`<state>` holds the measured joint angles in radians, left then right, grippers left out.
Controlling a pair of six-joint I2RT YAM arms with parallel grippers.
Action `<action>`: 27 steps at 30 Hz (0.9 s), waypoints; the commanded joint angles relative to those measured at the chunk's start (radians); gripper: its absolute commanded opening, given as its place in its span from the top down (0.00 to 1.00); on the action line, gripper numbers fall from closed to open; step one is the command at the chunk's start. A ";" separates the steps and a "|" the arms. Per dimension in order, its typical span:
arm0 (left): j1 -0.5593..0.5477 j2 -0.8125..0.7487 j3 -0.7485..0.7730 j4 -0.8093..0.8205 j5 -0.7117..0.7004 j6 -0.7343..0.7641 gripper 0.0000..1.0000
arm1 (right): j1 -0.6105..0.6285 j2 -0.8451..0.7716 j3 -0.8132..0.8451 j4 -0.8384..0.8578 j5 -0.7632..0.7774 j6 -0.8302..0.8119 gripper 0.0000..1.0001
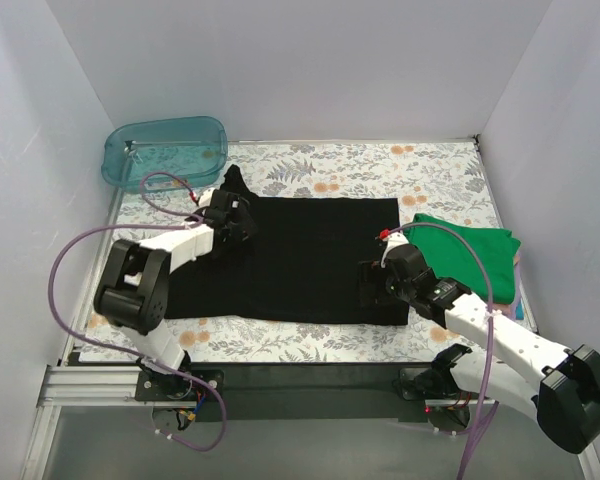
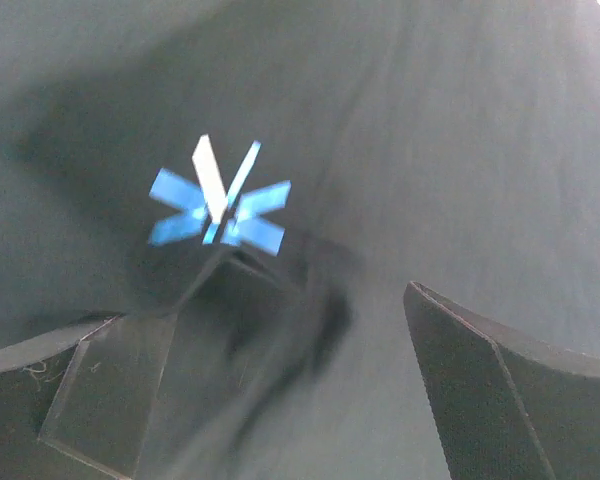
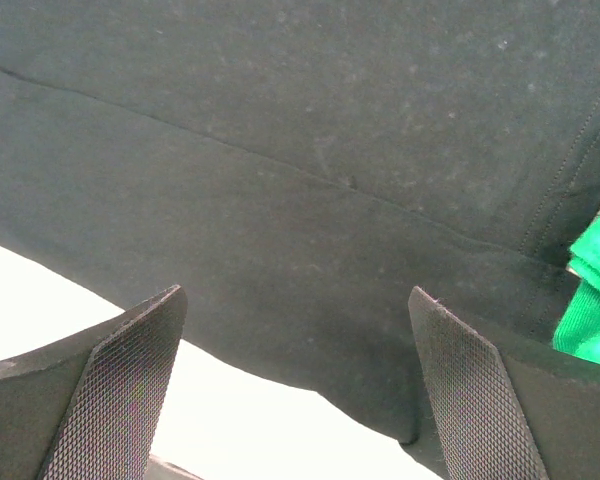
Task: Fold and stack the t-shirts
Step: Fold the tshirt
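Note:
The black t-shirt [image 1: 300,260] lies spread flat across the middle of the table. My left gripper [image 1: 235,222] is low over its left upper part, jaws open. In the left wrist view the blue starburst mark [image 2: 220,205] sits just ahead of the gripper [image 2: 295,385], and a blurred ridge of black cloth lies between the fingers [image 2: 500,390]. My right gripper [image 1: 372,283] is open over the shirt's right lower part; the right wrist view shows the gripper [image 3: 295,380] above the shirt's hem edge [image 3: 310,300]. A folded green t-shirt [image 1: 470,255] lies at the right, also showing in the right wrist view [image 3: 595,300].
The green shirt tops a small stack with pink and lavender edges [image 1: 518,285] showing under it at the right wall. A teal plastic tub [image 1: 165,150] stands at the back left corner. White walls close in three sides of the floral table cover [image 1: 380,165].

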<state>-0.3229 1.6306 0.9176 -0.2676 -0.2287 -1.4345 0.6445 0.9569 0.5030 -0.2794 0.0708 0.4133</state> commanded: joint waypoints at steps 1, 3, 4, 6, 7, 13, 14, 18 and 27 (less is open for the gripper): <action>0.021 0.124 0.133 0.061 -0.052 0.036 0.05 | 0.006 0.026 0.046 0.036 0.027 -0.034 0.01; 0.031 0.178 0.225 0.061 -0.058 0.049 0.05 | 0.006 0.036 0.055 0.034 0.037 -0.050 0.01; 0.033 0.225 0.254 0.059 -0.048 0.057 0.05 | 0.006 0.037 0.060 0.034 0.035 -0.051 0.02; 0.033 0.255 0.334 0.050 0.000 0.075 0.05 | 0.006 0.040 0.066 0.034 0.026 -0.053 0.02; 0.033 0.259 0.349 0.048 0.017 0.077 0.05 | 0.006 0.042 0.068 0.034 0.024 -0.056 0.02; 0.035 0.187 0.310 0.028 0.055 0.059 0.04 | 0.006 0.055 0.077 0.036 0.004 -0.045 0.02; 0.033 0.167 0.290 0.019 0.055 0.049 0.04 | 0.004 0.063 0.081 0.045 -0.002 -0.042 0.02; 0.033 -0.047 0.121 -0.030 0.028 -0.015 0.04 | 0.026 0.106 0.092 0.074 -0.037 -0.033 0.02; 0.056 -0.380 -0.230 -0.126 -0.040 -0.203 0.04 | 0.105 0.282 0.108 0.108 0.015 0.013 0.02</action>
<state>-0.2794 1.2831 0.7532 -0.3271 -0.2272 -1.5402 0.7250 1.2053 0.5770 -0.2035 0.0586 0.3973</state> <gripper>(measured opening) 0.962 0.984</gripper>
